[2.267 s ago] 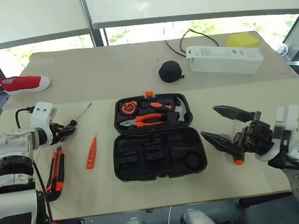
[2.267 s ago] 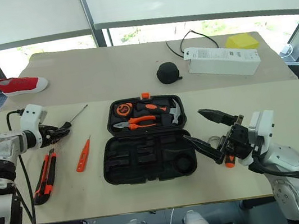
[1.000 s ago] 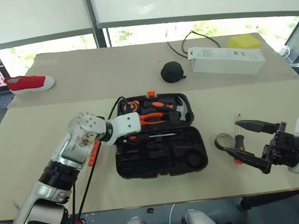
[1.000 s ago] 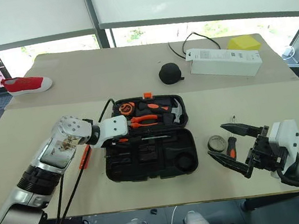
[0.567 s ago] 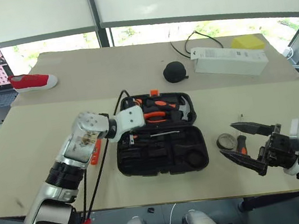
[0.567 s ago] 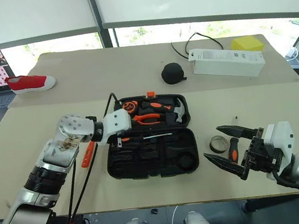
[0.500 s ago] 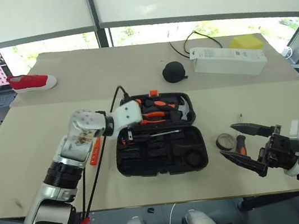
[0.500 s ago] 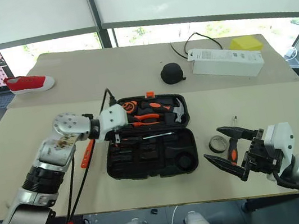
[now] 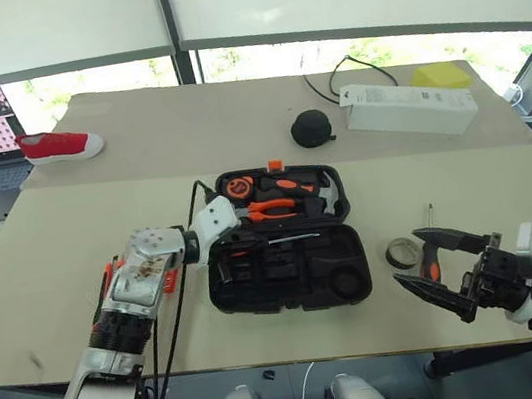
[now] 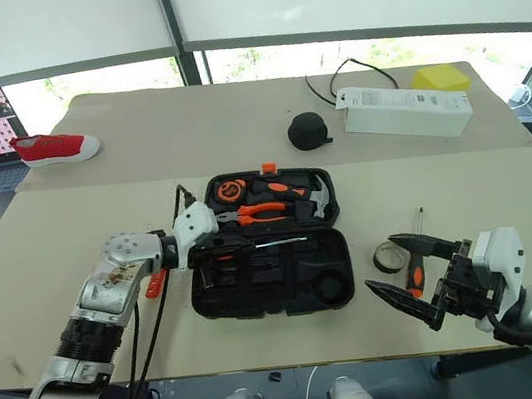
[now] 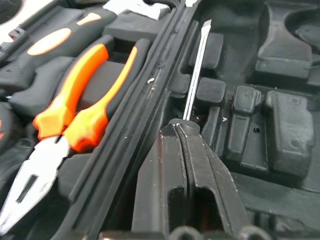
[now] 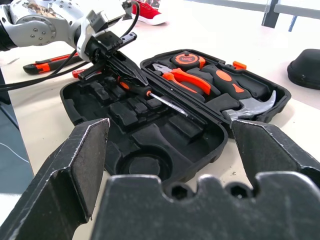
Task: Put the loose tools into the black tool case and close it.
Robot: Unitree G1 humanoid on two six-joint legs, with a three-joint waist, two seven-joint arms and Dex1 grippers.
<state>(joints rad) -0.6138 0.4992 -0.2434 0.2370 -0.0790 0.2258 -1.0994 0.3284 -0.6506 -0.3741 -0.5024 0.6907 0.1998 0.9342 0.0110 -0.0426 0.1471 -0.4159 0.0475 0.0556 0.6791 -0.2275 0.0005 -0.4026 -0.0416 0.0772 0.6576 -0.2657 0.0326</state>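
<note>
Left wrist view: left gripper [image 11: 186, 131] jaws pressed together at the screwdriver's [image 11: 196, 70] handle, shaft running toward twelve o'clock.

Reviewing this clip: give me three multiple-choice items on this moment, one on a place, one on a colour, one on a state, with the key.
1. Where does the black tape roll lie?
A. on the table right of the tool case
B. inside the case
C. beside the red shoe

2. What colour are the handles of the pliers?
A. blue
B. orange
C. white

3. How are the right gripper's fingers?
A. shut on a screwdriver
B. shut, empty
C. open

Key: 1 A, it sits on the table past the black tool case's right edge; 2 B, orange grips in the lid; 3 C, the fingers are spread wide.
</note>
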